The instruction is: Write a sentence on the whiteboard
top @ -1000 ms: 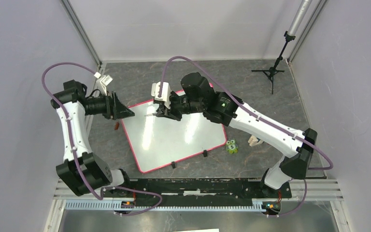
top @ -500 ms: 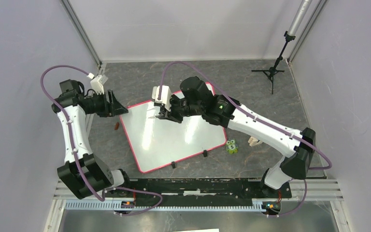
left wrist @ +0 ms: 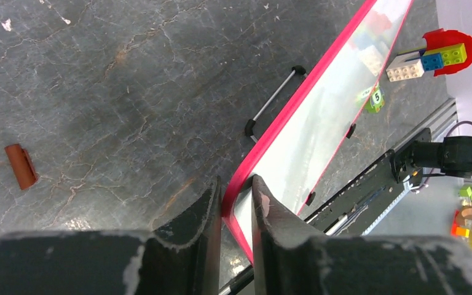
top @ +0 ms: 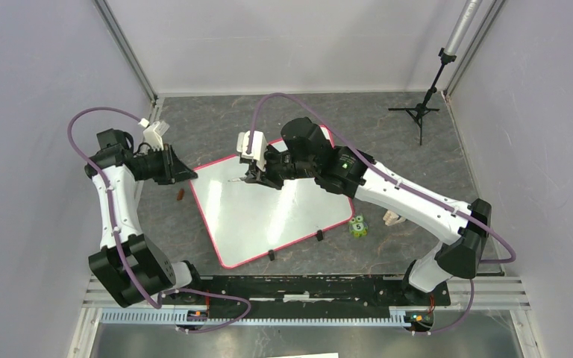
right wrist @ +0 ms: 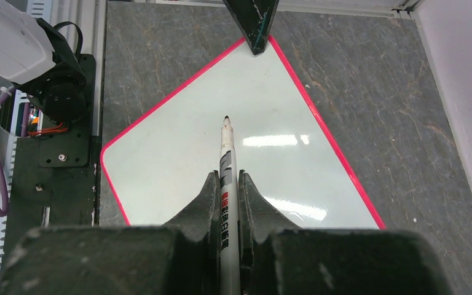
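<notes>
The whiteboard, glossy white with a red-pink border, lies askew on the grey table, and no sentence shows on it. My left gripper is shut on its far-left corner; in the left wrist view the red edge of the whiteboard runs up from between the left gripper jaws. My right gripper hovers over the board's far part, shut on a white marker that points left over the whiteboard. A right fingertip presses the marker's side.
A brown marker cap lies on the table left of the board. Two black clips sit on its near edge. A green numbered cube and a small brick toy lie to its right. A black tripod stands far right.
My left gripper's jaws have closed onto the board's far-left corner and the left arm has lowered slightly. The right gripper with the marker has stayed almost still.
</notes>
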Tool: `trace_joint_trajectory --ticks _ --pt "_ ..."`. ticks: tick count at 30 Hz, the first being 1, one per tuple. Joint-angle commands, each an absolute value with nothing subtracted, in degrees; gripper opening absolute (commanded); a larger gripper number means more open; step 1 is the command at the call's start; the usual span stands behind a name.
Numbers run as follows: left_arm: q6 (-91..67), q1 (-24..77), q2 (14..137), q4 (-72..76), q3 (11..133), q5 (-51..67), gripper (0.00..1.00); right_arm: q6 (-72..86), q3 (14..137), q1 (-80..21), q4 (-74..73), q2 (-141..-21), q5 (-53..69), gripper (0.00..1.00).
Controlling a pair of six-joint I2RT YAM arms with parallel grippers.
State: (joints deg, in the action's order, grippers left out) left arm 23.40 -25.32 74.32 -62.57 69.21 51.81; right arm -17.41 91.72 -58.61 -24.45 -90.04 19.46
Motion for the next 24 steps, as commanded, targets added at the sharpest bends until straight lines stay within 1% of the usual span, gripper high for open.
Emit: trace_joint_trajectory --ticks 1,4,7,10,24 --pt "26.29 -24.69 74.24 -63.19 68.04 53.89 0.15 -17.40 92.64 -58.62 -23.20 -89.36 20.65 0.00" --pt "28.75 -24.61 74.83 -64.33 68.32 53.44 0.09 -17.58 92.30 -58.62 -23.36 -88.99 20.54 0.00" --pt "29.35 -24.24 74.86 -64.66 68.10 54.00 0.06 -17.75 91.93 -58.62 -23.38 -88.73 20.55 0.00" --pt "30.18 -21.81 74.21 -64.69 66.84 54.03 0.03 -17.84 91.78 -58.61 -23.55 -88.72 20.58 0.00" --pt "29.97 -13.45 73.84 -61.95 63.90 52.52 0.03 -18.54 89.70 -58.55 -24.26 -87.29 20.99 0.00"
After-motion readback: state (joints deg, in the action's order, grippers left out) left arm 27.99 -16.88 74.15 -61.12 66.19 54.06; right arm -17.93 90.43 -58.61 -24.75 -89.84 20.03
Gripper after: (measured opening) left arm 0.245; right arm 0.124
